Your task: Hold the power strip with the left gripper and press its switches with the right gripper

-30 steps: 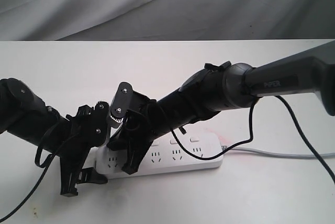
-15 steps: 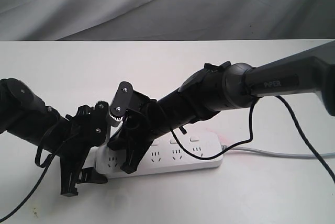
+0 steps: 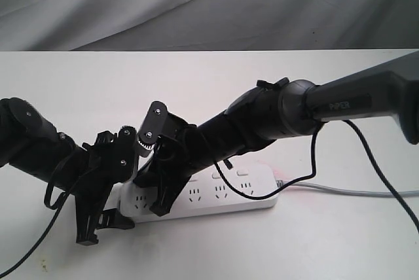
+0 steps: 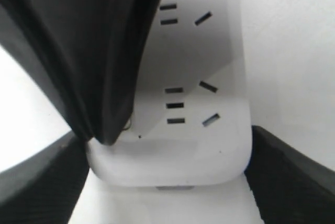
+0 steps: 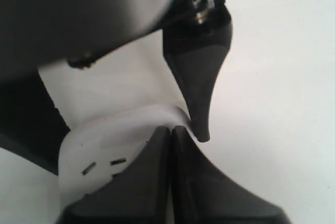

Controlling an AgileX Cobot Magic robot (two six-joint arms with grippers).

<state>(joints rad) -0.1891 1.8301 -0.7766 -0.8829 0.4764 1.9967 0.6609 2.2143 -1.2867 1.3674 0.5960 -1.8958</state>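
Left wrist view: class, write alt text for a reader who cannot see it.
The left claw grips the rounded end of a white power strip between two black fingers. The dark right claw points onto its face beside two sockets.

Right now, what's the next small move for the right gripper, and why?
Probably a short press straight down with the right gripper. Its fingers are shut into one tip over the end of the power strip, and the left gripper clamps that end from both sides, so it should hold. The switch beneath is hidden, so contact is unconfirmed.
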